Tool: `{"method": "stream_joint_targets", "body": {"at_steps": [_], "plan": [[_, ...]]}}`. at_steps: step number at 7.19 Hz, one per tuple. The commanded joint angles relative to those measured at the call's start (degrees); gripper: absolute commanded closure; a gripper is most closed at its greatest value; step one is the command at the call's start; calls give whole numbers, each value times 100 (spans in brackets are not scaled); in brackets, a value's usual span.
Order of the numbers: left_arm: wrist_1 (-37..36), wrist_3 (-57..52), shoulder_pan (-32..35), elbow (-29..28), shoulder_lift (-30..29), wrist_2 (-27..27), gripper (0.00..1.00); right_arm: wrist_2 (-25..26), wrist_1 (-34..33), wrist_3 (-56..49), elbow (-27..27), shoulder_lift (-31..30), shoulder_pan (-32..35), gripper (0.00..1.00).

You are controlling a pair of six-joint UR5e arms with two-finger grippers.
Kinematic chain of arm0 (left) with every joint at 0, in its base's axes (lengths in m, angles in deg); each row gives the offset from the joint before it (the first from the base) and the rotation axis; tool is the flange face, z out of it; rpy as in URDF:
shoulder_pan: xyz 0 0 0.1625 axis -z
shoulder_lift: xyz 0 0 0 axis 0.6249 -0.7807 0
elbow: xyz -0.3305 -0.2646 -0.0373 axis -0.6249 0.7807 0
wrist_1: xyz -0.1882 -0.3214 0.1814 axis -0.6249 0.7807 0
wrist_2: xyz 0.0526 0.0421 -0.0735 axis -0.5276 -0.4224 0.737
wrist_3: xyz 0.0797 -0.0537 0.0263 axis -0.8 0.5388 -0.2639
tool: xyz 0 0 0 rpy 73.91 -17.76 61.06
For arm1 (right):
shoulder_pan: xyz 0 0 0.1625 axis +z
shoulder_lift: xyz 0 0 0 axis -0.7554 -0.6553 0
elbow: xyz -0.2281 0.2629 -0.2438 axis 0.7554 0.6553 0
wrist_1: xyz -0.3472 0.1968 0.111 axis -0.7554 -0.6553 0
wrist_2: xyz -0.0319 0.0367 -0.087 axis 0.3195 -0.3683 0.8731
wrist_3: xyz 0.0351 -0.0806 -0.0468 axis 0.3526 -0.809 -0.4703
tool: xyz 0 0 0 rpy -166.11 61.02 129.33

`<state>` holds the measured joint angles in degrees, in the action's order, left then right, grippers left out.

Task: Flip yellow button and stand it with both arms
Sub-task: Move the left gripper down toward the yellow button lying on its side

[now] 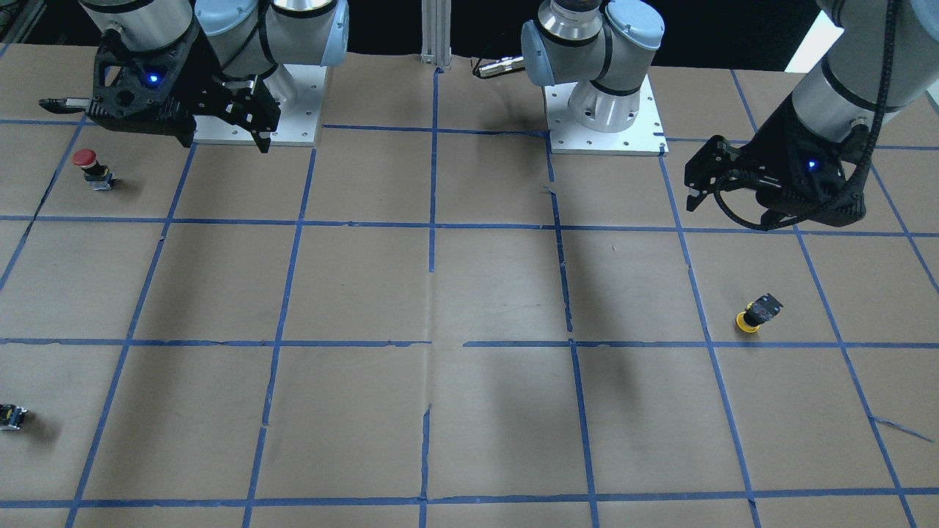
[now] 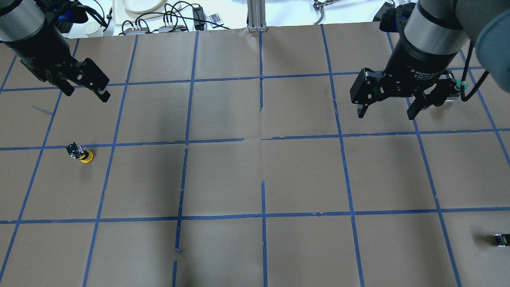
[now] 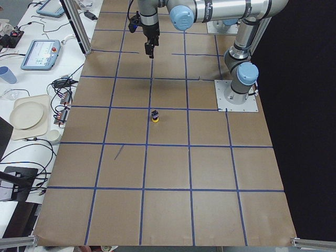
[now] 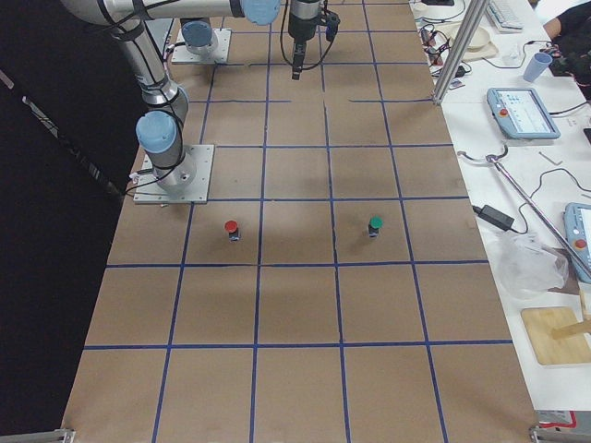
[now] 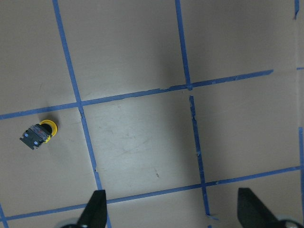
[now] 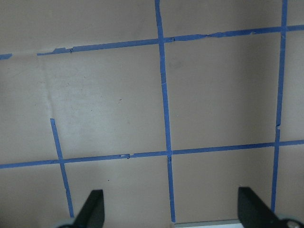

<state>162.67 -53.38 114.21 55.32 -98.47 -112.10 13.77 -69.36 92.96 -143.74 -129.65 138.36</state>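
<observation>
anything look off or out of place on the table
The yellow button sits upside down, cap against the table and black body pointing up, unlike the red button, which stands cap up.

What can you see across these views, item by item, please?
table: one, brown paper, blue tape grid.
yellow button: one, yellow cap, black body, left half.
red button: one, red cap, right half, robot side.
green button: one, green cap, right half, farther out.
plate: one, cream, side bench.
arms: two, silver, blue joints.
left gripper: one, black, open, above left half.
right gripper: one, black, open, above right half.
</observation>
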Motion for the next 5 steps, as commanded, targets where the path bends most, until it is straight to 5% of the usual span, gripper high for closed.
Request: {"method": "stream_joint_targets", "body": {"at_steps": [1, 5], "plan": [[-758, -1320, -580, 602, 0, -1, 1, 47, 9, 1, 0, -2, -9, 0], [-3156, -3623, -1329, 2063, -270, -18, 1, 39, 9, 10, 9, -2, -9, 0]]}}
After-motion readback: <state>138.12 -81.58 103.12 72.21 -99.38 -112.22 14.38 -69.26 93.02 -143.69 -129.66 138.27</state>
